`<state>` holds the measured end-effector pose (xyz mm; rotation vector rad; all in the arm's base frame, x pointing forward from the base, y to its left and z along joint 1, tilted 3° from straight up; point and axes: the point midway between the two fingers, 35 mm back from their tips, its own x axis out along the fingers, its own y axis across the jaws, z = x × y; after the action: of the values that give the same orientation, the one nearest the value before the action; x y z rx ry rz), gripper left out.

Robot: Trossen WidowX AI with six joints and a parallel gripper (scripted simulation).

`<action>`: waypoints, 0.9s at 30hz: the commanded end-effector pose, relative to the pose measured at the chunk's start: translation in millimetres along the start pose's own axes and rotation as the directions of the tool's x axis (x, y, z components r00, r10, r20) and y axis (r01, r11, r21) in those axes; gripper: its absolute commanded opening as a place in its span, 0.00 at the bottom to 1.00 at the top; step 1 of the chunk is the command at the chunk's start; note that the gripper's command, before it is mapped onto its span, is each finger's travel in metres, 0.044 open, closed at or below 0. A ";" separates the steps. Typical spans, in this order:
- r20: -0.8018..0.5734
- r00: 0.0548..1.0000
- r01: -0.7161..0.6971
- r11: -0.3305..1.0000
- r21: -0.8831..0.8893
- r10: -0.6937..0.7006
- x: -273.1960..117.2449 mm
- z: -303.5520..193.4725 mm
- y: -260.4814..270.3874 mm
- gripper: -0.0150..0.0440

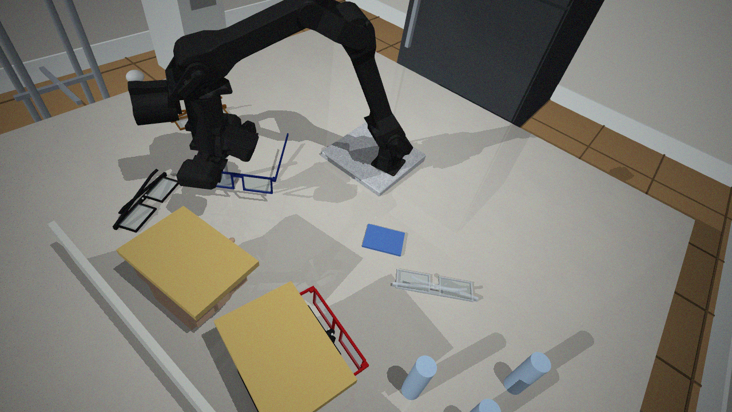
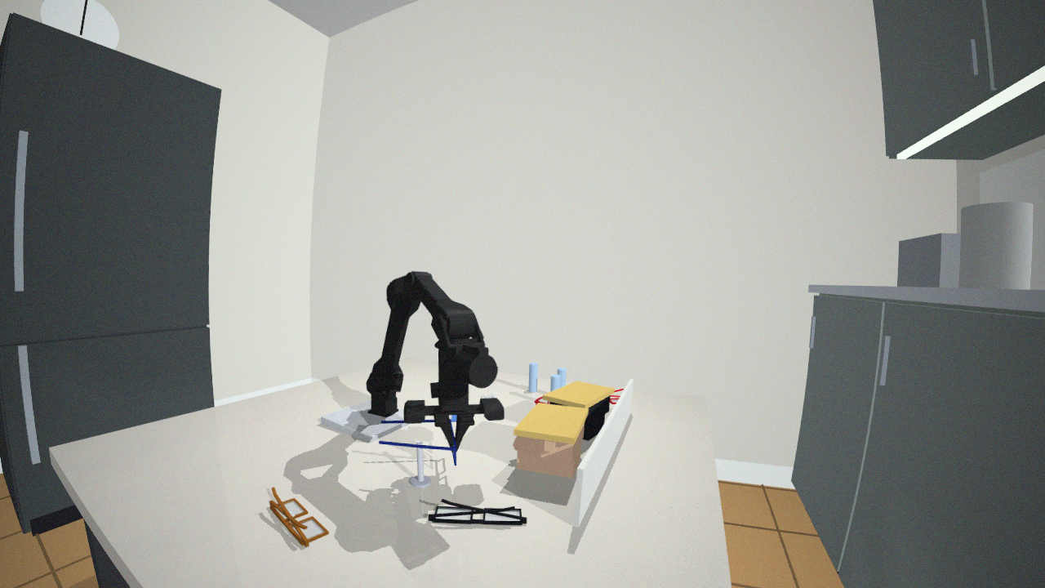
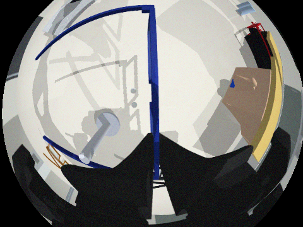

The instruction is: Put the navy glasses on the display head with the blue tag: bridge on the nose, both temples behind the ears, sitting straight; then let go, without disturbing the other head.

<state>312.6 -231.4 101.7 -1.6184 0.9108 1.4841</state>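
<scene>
Holding the navy glasses [image 1: 258, 177] [image 2: 416, 446] [image 3: 153, 57] in the narrowed pincer [image 1: 217, 176] [image 2: 454, 447] [image 3: 153, 136]. In wrist view, temples-left, away from the blue-tagged head [image 1: 176, 306] [image 2: 548, 459] [image 3: 249, 104] at right; probably needs turning.
</scene>
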 end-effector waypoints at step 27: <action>0.004 1.000 -0.002 1.000 0.004 0.002 0.9 17.9 -4.6 0.25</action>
<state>309.8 -215.7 101.0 -1.6182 0.9087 1.4847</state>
